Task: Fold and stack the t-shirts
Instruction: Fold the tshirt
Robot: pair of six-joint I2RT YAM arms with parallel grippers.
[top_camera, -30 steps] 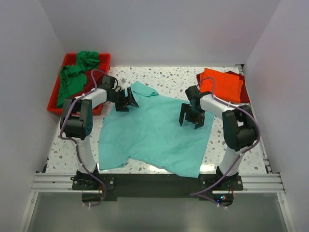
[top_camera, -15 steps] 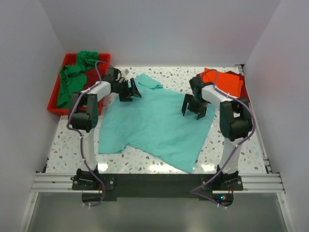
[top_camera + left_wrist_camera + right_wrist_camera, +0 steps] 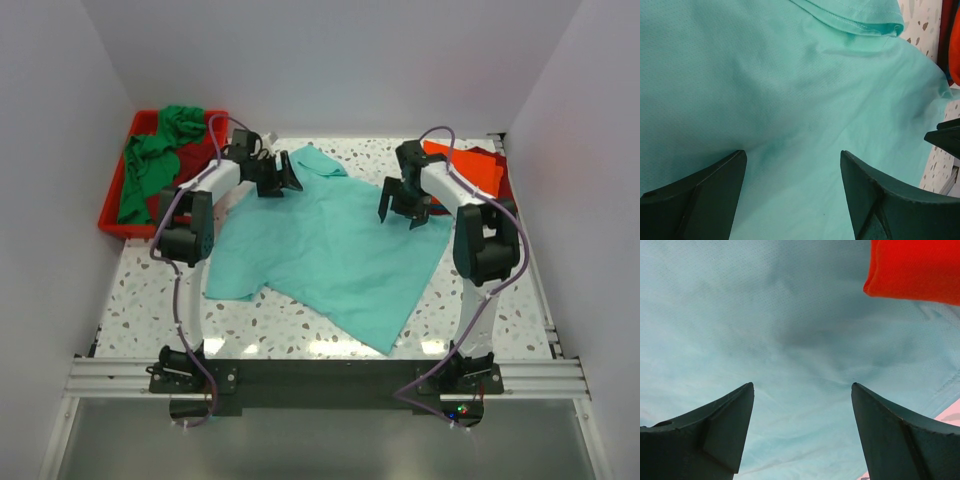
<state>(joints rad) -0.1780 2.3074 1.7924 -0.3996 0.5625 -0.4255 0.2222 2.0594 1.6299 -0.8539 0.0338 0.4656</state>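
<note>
The teal shirt [image 3: 320,250] lies spread across the speckled counter [image 3: 290,325], its hem corner pointing at the near edge and its collar at the far left. The left claw [image 3: 285,178] sits low over the collar end, jaws wide apart, gripping nothing. The right claw [image 3: 402,212] hangs over the shirt's far right edge, equally wide, also empty. Beyond it, a folded orange shirt [image 3: 470,168] rests on a dark red one [image 3: 505,188]. At far left, a green shirt [image 3: 150,160] is heaped in the tray [image 3: 108,215].
</note>
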